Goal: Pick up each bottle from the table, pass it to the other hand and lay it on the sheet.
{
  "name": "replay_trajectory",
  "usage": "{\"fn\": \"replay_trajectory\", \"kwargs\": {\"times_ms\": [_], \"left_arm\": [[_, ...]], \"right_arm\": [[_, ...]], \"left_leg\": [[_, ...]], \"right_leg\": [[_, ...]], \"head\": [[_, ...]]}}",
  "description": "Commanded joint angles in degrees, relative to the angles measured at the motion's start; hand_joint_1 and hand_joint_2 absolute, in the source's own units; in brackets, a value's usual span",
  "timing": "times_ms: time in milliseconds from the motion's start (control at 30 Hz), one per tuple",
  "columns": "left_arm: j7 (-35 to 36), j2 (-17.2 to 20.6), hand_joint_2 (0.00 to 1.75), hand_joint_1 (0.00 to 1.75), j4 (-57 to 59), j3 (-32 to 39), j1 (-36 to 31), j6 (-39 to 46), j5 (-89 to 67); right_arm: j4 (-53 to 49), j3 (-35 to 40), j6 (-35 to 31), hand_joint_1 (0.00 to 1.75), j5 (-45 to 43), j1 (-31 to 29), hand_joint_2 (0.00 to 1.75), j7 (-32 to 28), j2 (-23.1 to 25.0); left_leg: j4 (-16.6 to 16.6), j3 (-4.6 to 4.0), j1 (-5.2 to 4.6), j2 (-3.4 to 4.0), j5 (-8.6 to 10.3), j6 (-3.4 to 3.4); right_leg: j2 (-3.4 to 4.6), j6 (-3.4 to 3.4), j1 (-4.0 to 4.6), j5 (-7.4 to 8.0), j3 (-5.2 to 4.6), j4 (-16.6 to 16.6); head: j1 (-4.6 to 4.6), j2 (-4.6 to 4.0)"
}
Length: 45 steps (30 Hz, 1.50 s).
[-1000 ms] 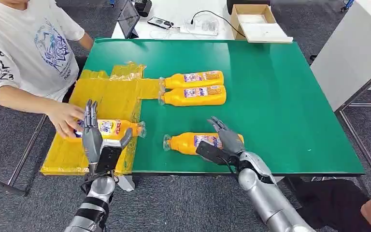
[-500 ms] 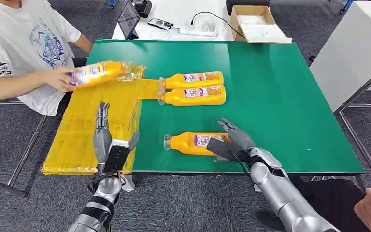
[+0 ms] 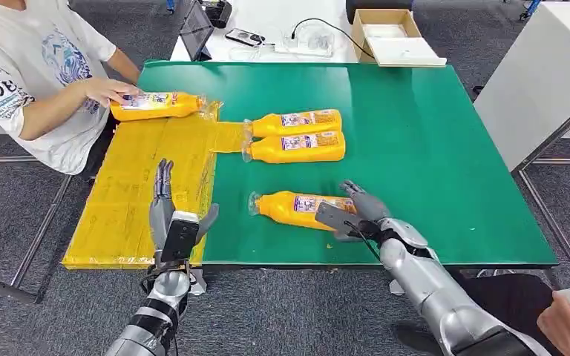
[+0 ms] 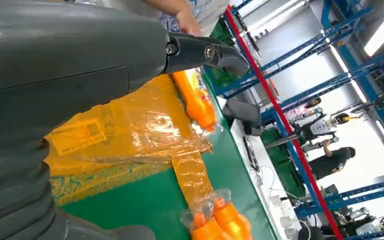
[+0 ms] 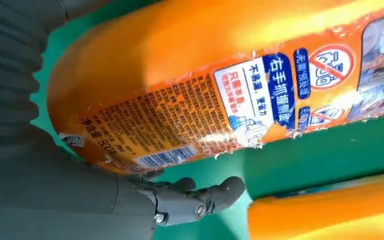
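Nearest, at the front edge of the green worktop (image 3: 430, 148), the right hand (image 3: 350, 213) lies against the base end of an orange bottle (image 3: 293, 208) that rests on its side, cap towards the sheet. In the head view the hand covers that end, so whether the fingers (image 3: 361, 200) truly clasp the bottle or only rest on it cannot be told. The right wrist view gives the close look: the bottle's label and barcode (image 5: 190, 125) sit just above a dark finger (image 5: 200, 197) curled beneath it, with green surface between them, and the edge of another orange bottle (image 5: 330, 210) is cut off at the corner.

At the front left corner, the left hand (image 3: 172, 222) hovers over the yellow sheet (image 3: 148, 178) with its fingers (image 3: 162, 185) spread and straight, holding nothing. Its wrist view is largely blocked by the grey cover; past it show crinkled sheet (image 4: 130, 130) and two capped bottle necks (image 4: 215, 220), cropped.

Further back, mid-worktop, two bottles (image 3: 297, 133) lie side by side, touching, caps meeting a strip of the sheet.

At the far left corner a person's hand (image 3: 107, 90) rests on a fourth bottle (image 3: 156, 105) lying on the sheet's far end. Beyond the worktop's far edge, a cardboard box (image 3: 393, 33) and cables are in full view.
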Motion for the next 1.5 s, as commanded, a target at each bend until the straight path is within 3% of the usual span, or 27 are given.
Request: {"fn": "replay_trajectory", "kwargs": {"times_ms": [33, 100, 500, 700, 733, 767, 800, 833, 933, 1200, 1333, 1500], "left_arm": [[0.2, 0.0, 1.75, 0.0, 3.9, -1.8, -2.1, -0.1, 0.9], [0.2, 0.0, 1.75, 0.0, 3.9, -1.8, -2.1, -0.1, 1.0], [0.2, -0.4, 1.75, 0.0, 3.2, -1.1, -1.5, -2.1, 2.8], [2.7, -2.9, 1.75, 0.0, 0.2, 3.4, 0.7, -16.4, 11.9], [3.1, -3.4, 1.75, 0.0, -0.9, 3.5, 1.1, -20.2, 14.7], [3.2, -3.7, 1.75, 0.0, -1.0, 3.0, 1.0, -20.5, 14.8], [3.5, -4.0, 1.75, 0.0, -1.2, 2.7, 0.9, -21.2, 15.6], [4.5, -4.3, 1.75, 0.0, -1.3, 2.5, 0.8, -22.9, 17.3], [5.9, -4.3, 1.75, 0.0, -1.9, 1.2, 0.5, -25.6, 19.3], [7.7, -3.6, 1.75, 0.0, -5.8, -1.7, 1.9, -32.0, 23.5], [7.0, -2.7, 1.75, 0.0, -12.3, -5.1, 3.9, -32.7, 22.9], [8.8, -2.5, 1.75, 0.0, -16.8, -7.4, 5.6, -37.1, 27.3]], "right_arm": [[6.6, 1.3, -3.6, 1.57, 0.0, -0.6, 1.75, -3.1, 3.6], [6.6, 1.2, -3.8, 1.75, 0.0, -0.5, 1.75, -3.2, 3.7], [1.2, -4.5, -7.7, 1.75, -2.0, 2.9, 1.75, -7.3, 4.8], [-22.2, -14.6, -22.5, 1.75, -0.5, 13.6, 1.75, -10.5, 7.8], [-31.3, -20.3, -34.9, 1.75, -5.2, 17.3, 1.75, -23.2, 12.1], [-35.2, -19.9, -34.5, 1.75, -4.4, 18.9, 1.75, -21.6, 12.0], [-39.3, -20.9, -39.6, 1.75, -2.1, 20.4, 1.75, -22.6, 13.0], [-43.1, -24.0, -40.6, 1.75, -2.9, 21.5, 1.75, -24.6, 15.2], [-45.7, -25.6, -40.6, 1.75, -3.6, 22.9, 1.75, -25.6, 15.3], [-37.8, -25.1, -38.9, 1.75, -6.1, 21.9, 1.75, -28.1, 14.1], [-30.1, -21.4, -30.6, 1.75, -6.7, 21.9, 1.75, -28.8, 13.0], [-25.1, -19.2, -28.9, 1.75, -6.8, 22.5, 1.75, -30.8, 14.4]], "left_leg": [[0.0, 0.13, 0.03, 0.03, -0.05, -0.01], [0.0, 0.12, 0.03, -0.01, -0.04, -0.01], [0.0, 0.04, 0.02, -0.02, -0.04, 0.0], [0.0, 0.07, 0.04, -0.02, -0.15, -0.01], [0.0, -0.03, 0.02, -0.06, -0.13, -0.01], [0.0, -0.13, 0.02, -0.05, -0.11, -0.02], [0.1, -0.09, 0.02, -0.03, -0.18, -0.02], [0.1, -0.23, 0.01, -0.07, -0.13, -0.02], [0.0, -0.49, -0.01, -0.25, -0.03, 0.0], [0.0, -0.39, 0.01, -0.1, -0.07, 0.02], [0.0, -0.29, 0.04, -0.08, -0.09, 0.01], [-0.1, -0.17, 0.03, -0.02, -0.15, 0.01]], "right_leg": [[-0.02, -0.12, 0.05, -0.04, 0.14, -0.1], [-0.05, -0.1, 0.04, -0.04, 0.13, -0.1], [-0.04, -0.09, 0.03, -0.04, 0.05, 0.0], [-0.03, -0.18, 0.06, -0.14, 0.12, 0.0], [-0.02, -0.13, 0.03, -0.13, 0.04, 0.0], [0.01, -0.11, 0.02, -0.11, -0.06, 0.0], [0.01, -0.16, 0.03, -0.18, -0.03, 0.1], [-0.03, -0.13, 0.01, -0.15, -0.19, 0.1], [-0.15, -0.06, -0.01, -0.09, -0.41, 0.0], [-0.04, -0.08, -0.01, -0.07, -0.34, 0.0], [-0.04, -0.11, 0.04, -0.07, -0.23, -0.1], [0.01, -0.13, 0.04, -0.12, -0.14, -0.1]], "head": [[0.0, 0.0], [0.0, 0.0], [0.0, 0.0], [0.0, 0.0], [0.0, 0.0], [0.02, 0.0], [-0.02, 0.0], [0.0, 0.0], [-0.04, 0.0], [0.02, 0.0], [0.0, 0.0], [0.0, 0.0]]}}
